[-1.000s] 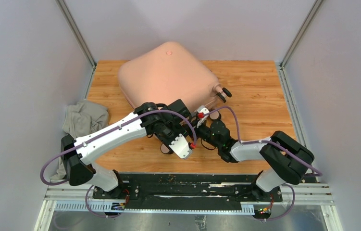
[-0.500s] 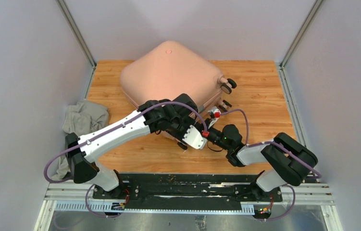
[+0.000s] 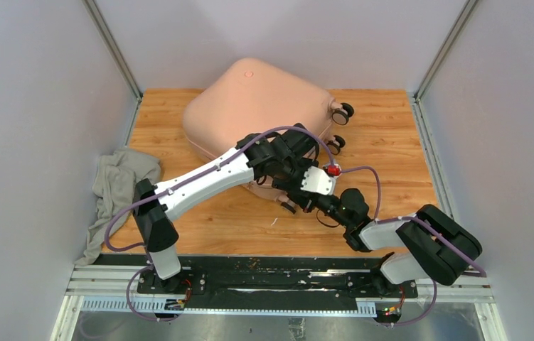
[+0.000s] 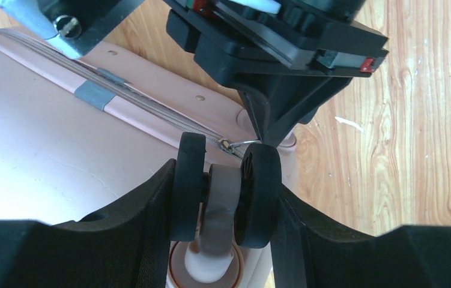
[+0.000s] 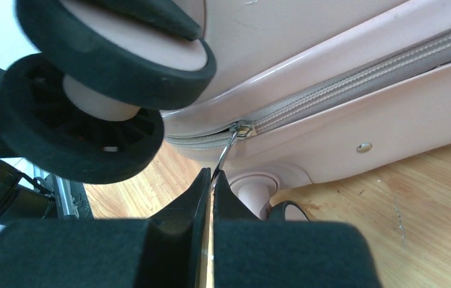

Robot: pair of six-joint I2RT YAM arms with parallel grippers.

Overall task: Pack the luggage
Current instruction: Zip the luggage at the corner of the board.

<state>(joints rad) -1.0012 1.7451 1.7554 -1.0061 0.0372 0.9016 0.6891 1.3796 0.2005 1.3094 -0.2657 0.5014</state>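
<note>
Here, the luggage (image 3: 249, 106) lies closed; left fingers (image 4: 145, 210) clamp a wheel (image 4: 224, 195), right fingers (image 5: 181, 210) pinch the zipper pull (image 5: 227, 150).

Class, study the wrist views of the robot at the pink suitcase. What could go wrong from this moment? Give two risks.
1. The right gripper pinches only the thin wire zipper pull; a tug at an angle could slip it free or bend it.
2. The left gripper steadies the luggage by one spinner wheel alone. That caster may swivel, so the case could turn or slide on the table instead of the zip running.
</note>
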